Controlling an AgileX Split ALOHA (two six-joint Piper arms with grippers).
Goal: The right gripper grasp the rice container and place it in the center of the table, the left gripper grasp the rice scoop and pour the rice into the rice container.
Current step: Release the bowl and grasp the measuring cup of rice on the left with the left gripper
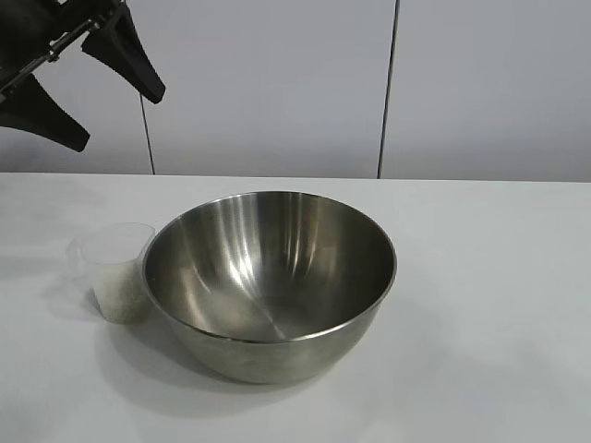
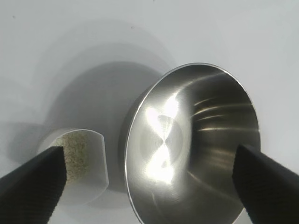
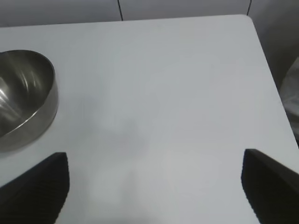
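A steel bowl [image 1: 270, 281] sits upright near the middle of a white desk [image 1: 489, 305], its shiny inside empty and catching streaks of light. Just beside it, on the viewer's left, stands a small clear plastic cup [image 1: 116, 271], touching or nearly touching the bowl's side and partly filled with white rice [image 1: 120, 297]. Above them, in the upper left corner, the left pincer [image 1: 120, 115] hangs well clear of the desk, its two black fingers [image 1: 129, 55] spread wide and pointing down to the right. Pale wall panels with dark seams stand behind.
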